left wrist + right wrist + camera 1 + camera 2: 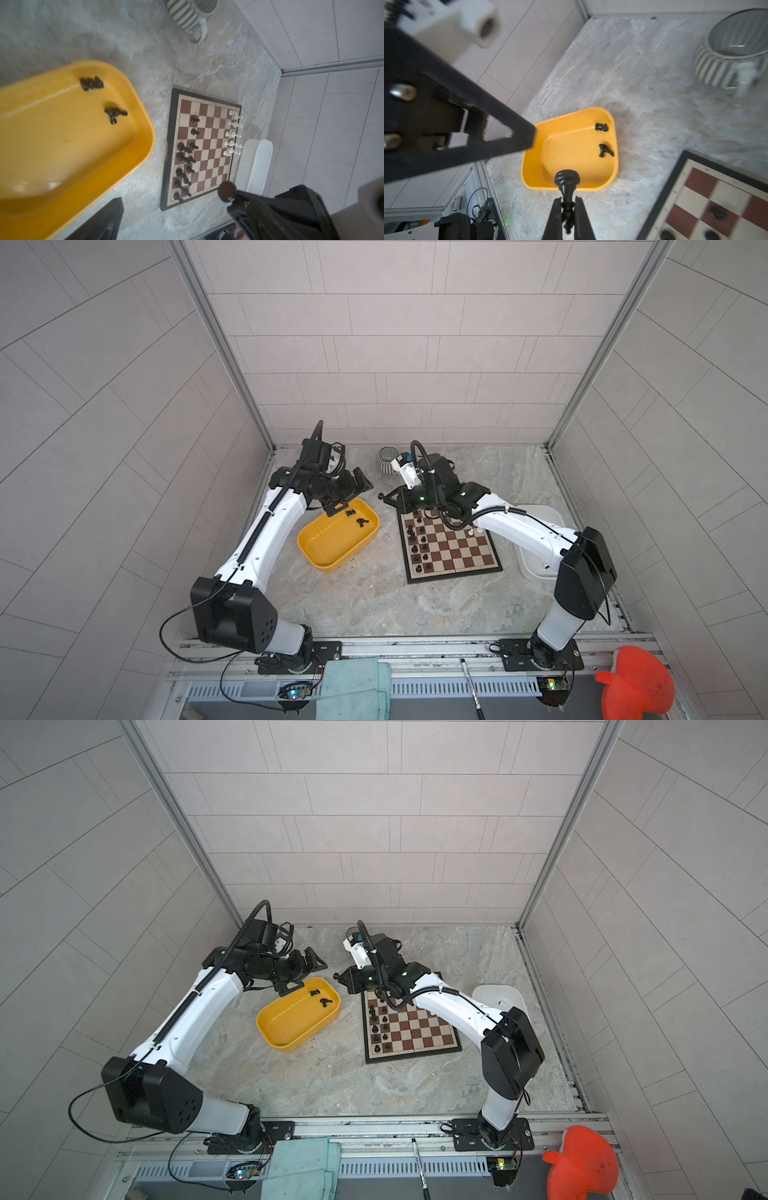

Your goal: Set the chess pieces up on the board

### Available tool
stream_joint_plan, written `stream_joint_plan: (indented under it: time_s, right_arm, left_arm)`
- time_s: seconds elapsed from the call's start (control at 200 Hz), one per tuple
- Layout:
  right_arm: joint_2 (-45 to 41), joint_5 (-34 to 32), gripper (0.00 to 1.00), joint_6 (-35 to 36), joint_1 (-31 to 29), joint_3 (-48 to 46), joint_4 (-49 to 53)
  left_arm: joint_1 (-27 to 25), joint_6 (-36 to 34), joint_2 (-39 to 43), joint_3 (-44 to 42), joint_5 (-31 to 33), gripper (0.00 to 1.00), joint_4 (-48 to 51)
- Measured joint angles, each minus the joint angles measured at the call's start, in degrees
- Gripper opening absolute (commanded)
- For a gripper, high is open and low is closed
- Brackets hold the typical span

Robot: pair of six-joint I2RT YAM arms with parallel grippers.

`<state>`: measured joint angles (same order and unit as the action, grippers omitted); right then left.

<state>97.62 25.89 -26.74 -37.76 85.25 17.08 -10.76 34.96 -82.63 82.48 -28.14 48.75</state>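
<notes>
One board (455,573) lies flat on the stone-look table (374,601), right of the middle, between one yellow tray (328,566) and one white tray (540,512). In the left wrist view about a dozen black pieces (180,147) stand in two lines along the board edge nearest the yellow tray, too crowded for an exact count. About ten white pieces (230,143) stand in two lines along the opposite edge. Two small clumps of black chessmen (362,522) lie in the yellow tray's far corner; how many each holds I cannot tell. One more black piece (566,180) is clamped by its thin top in the closed right pincer (568,200), held sideways in the air between the yellow tray and the board's far corner. The left pincer (350,494) hangs over the yellow tray's far end, jaws spread wide, holding nothing. In both top views the right arm (519,526) covers the board's far end and most white pieces. One striped mug (385,460) stands behind; one green cloth (353,682) and one pen (469,684) lie at the front rail.
</notes>
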Motion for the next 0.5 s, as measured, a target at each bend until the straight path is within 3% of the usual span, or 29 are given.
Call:
stream_joint_plan:
  time_s: [0.255,0.5]
  right_arm:
    - [5.0,-12.6,0.00,10.4,5.0,22.0,29.7]
    - [24.7,-21.2,0.00,17.3,4.4,46.8,51.2]
  left_arm:
    - [-1.6,-12.3,2.0,-6.6,3.2,1.00,0.9]
    - [-2.5,-15.8,3.5,-14.1,9.2,1.00,1.2]
